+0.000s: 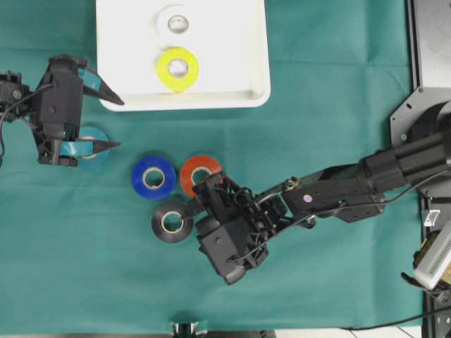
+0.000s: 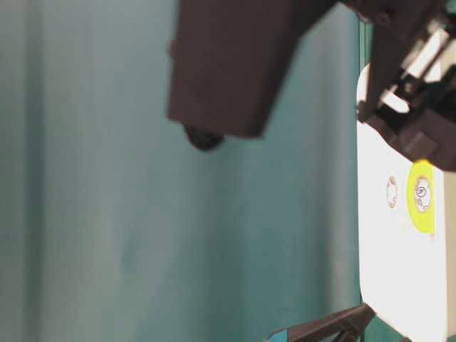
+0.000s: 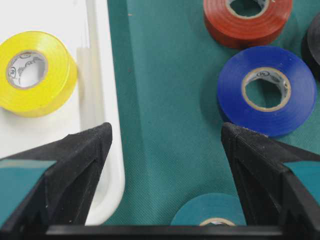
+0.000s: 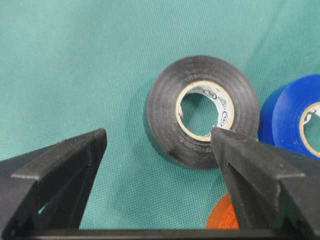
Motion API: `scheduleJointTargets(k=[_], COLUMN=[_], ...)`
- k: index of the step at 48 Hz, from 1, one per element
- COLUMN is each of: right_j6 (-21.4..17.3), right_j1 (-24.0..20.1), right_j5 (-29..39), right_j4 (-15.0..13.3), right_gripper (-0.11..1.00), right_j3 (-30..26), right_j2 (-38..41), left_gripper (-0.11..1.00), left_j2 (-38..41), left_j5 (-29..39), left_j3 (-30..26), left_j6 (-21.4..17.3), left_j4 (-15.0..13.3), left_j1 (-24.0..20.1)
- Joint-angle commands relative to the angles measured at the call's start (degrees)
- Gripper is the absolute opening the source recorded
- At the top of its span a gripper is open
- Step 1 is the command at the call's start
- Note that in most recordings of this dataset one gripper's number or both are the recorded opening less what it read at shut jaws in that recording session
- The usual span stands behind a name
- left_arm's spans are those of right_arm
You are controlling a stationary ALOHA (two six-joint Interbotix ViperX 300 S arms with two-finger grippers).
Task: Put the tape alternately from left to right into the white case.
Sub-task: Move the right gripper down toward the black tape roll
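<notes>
Overhead exterior shows the right gripper (image 1: 199, 201) spread wide, empty, just beside the black roll (image 1: 171, 222); the left gripper (image 1: 111, 123) spread over the teal roll (image 1: 94, 146); the white case (image 1: 232, 70) beyond.

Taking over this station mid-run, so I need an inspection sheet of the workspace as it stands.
Surface: green cloth, lightly creased.
Job's things: yellow roll and white roll lie in the white case; teal roll, blue roll, orange-red roll and black roll lie on the cloth.
Clutter: nothing seen.
Grippers: left gripper open, empty, over the teal roll; right gripper open, empty, at the black roll.
Cables: black leads along both arms.
Surroundings: grey equipment at the right edge.
</notes>
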State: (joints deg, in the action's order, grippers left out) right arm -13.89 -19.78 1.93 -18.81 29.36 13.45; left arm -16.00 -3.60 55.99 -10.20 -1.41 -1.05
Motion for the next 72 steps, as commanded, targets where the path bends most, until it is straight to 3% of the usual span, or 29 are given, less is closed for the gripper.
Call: scheduleJointTargets(k=[1, 39, 55, 72], right_j6=[0.0, 0.0, -0.8, -3.7], right_j1=[-0.1, -0.8, 0.8, 0.8], right_j5=[1.7, 5.6, 6.1, 14.3], right_j4=[0.0, 0.0, 0.5, 1.5], right_gripper=[0.82, 0.82, 0.73, 0.73], right_j3=[-2.4, -7.4, -7.8, -11.4], right_j2=[-0.4, 4.0, 5.4, 5.3], left_gripper=[0.99, 0.99, 0.99, 0.99], left_j2=[-0.6, -0.6, -0.6, -0.4], left_j5=[-0.4, -0.4, -0.4, -0.4], left_j3=[-0.5, -0.4, -0.4, -0.4], left_j6=[0.1, 0.1, 0.2, 0.2], left_j4=[-0.1, -0.1, -0.1, -0.1], left_j1=[0.1, 0.1, 0.1, 0.1])
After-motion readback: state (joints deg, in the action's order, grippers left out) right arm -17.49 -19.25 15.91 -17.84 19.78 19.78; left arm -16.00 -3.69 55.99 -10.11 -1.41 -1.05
